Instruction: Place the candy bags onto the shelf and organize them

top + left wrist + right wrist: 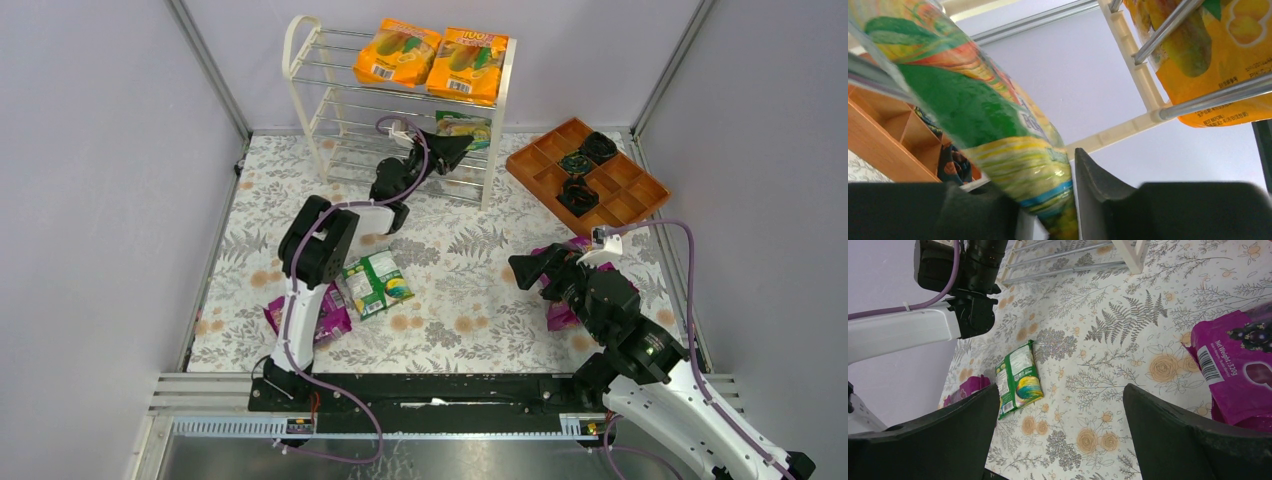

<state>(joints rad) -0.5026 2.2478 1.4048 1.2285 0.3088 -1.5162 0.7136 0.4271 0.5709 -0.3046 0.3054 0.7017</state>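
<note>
The shelf [345, 100] stands at 12 o'clock on the table [460, 250], with orange bags [397, 52] on its top tier. The left gripper [447, 150] reaches into the middle tier, letting go of a green bag [463, 127] at its 1 o'clock. The bag's length seems to run away from the fingers. The right gripper [1060, 390] hangs spread wide and empty. In its wrist view a purple bag [1238, 365] lies near, at 3 o'clock.
</note>
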